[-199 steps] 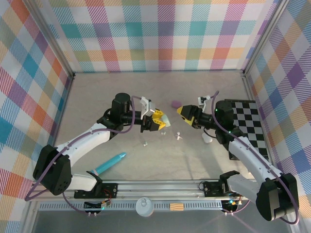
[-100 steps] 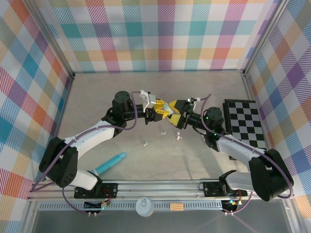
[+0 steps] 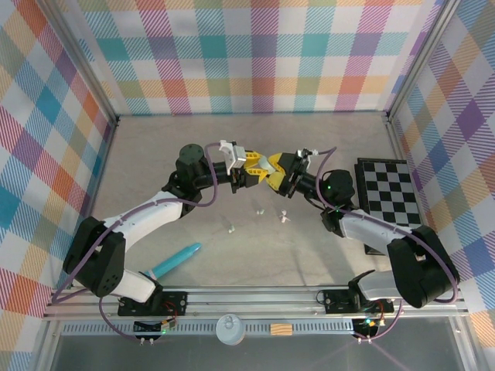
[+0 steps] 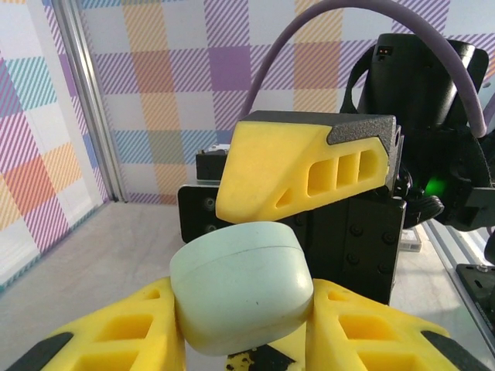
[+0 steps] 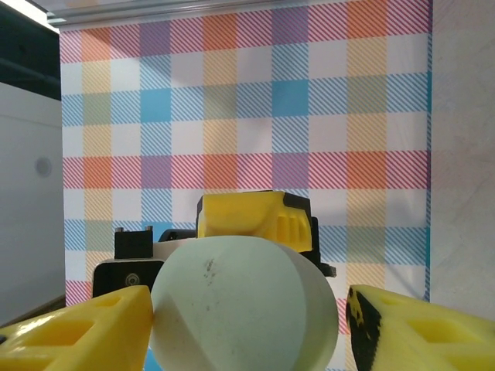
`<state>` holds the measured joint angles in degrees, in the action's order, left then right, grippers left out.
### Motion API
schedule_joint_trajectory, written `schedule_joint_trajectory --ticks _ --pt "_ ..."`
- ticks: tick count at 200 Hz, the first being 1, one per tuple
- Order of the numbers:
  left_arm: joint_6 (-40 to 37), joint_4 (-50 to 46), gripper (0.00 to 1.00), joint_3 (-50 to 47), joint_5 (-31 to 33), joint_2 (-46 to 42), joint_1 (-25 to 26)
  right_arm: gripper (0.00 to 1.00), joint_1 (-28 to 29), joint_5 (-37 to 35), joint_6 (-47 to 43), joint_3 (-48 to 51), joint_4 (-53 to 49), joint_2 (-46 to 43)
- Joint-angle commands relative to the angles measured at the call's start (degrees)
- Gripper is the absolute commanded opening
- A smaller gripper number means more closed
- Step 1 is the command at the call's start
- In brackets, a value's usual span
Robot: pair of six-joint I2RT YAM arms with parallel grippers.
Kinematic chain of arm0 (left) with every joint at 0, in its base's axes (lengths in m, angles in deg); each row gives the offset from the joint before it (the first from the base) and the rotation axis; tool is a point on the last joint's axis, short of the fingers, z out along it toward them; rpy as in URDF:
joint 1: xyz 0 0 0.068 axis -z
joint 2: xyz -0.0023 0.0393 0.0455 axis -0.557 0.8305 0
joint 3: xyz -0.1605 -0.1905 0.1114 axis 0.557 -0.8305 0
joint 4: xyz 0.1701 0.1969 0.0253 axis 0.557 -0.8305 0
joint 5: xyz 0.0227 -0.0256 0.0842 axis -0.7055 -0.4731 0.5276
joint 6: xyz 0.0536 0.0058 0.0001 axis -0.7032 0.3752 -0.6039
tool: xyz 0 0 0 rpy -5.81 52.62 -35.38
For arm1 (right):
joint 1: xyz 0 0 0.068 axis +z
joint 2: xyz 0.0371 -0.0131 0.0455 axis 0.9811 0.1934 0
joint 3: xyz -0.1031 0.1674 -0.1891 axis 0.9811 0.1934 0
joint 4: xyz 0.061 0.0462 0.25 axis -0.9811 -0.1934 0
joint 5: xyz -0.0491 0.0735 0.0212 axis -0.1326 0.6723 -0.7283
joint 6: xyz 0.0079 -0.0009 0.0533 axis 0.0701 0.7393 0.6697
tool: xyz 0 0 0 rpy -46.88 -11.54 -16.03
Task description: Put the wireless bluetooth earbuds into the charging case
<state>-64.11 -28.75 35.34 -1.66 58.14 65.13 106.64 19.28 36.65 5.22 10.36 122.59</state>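
Turquoise stick (image 3: 176, 260) lies closest to the arm bases, slanted on the pale surface (image 3: 155, 170). A bit farther out, two tiny earbuds (image 3: 230, 228) (image 3: 285, 217) (image 3: 261, 210) and a tiny figure lie loose on the surface, well apart from each other: one on the left, the figure on the right, and one between them a little farther back. They are too small to tell their colours for sure. Past the earbuds, the two arms reach in and meet nose to nose above the middle of the surface. The left claw (image 3: 257, 168) is clenched on a mint green case (image 4: 241, 297), a smooth pebble shape with its lid down, squeezed between both yellow fingers (image 4: 116, 336). The right claw (image 3: 274, 171) is spread wide around the same case. In the right wrist view, one of its yellow fingers touches the side of the case and the other stands apart with a gap. Off to the right lies a black and white checkered mat (image 3: 390, 193), and the bright checked walls (image 3: 247, 54) stand at the back
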Motion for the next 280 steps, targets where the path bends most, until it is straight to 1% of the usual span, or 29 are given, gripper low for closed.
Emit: schedule_joint_trajectory --ticks 1,14,26,39,47,65,82,98,129,156,162,176,188,237,280 --pt "-0.54 5.72 0.35 -0.27 0.03 0.73 -0.26 0.65 0.43 -0.85 1.28 -1.62 3.35 0.09" --pt "-0.53 6.52 0.35 -0.33 -0.09 1.13 -0.18 0.64 0.48 -1.18 1.28 -1.52 3.20 -0.17" --pt "-0.50 7.10 0.35 -0.51 -0.18 1.18 -0.10 0.59 0.57 -1.59 1.34 -1.40 3.05 -0.37" --pt "-0.63 7.24 0.35 -0.56 -0.36 1.00 0.00 0.56 0.51 -1.72 1.42 -1.44 2.91 -0.50" --pt "-0.70 7.24 0.35 -0.66 -0.31 0.93 0.09 0.53 0.50 -1.63 1.37 -1.66 2.73 -0.57" --pt "-1.24 6.22 0.35 -0.66 -0.33 0.51 0.18 0.47 0.52 -1.65 1.44 -1.78 2.54 -0.55" --pt "-2.13 4.98 0.36 -0.78 -0.27 0.17 0.26 0.43 0.55 -1.79 1.16 -1.70 2.46 -0.59" --pt "-3.04 3.51 0.36 -0.72 -0.14 -0.34 0.35 0.37 0.51 -2.17 0.95 -1.50 1.64 -0.80" --pt "-3.98 1.57 0.36 -0.97 0.21 -1.05 0.35 0.30 0.50 -2.60 -0.06 -1.32 -0.06 -1.27" --pt "-4.50 0.77 0.38 -1.65 0.53 -1.55 0.35 0.24 0.49 -3.02 -0.52 -1.19 -0.77 -1.48" --pt "-4.50 0.80 0.40 -1.91 0.69 -1.73 0.35 0.24 0.48 -2.98 -0.80 -1.27 -1.52 -1.66" --pt "-3.74 1.34 0.48 -2.42 0.97 -1.97 0.35 0.24 0.45 -2.88 -1.77 -1.63 -3.00 -2.10" --pt "-3.08 1.39 0.52 -2.53 1.02 -2.07 0.35 0.23 0.44 -2.93 -2.65 -1.80 -3.79 -2.39" --pt "-2.02 2.06 0.59 -3.55 1.14 -3.01 0.35 0.20 -0.18 -2.59 -5.77 -2.12 -6.92 -3.38" --pt "-1.03 1.61 0.87 -4.52 2.67 -4.48 0.74 0.20 -0.28 -2.45 -16.97 -4.44 -19.18 -8.23"
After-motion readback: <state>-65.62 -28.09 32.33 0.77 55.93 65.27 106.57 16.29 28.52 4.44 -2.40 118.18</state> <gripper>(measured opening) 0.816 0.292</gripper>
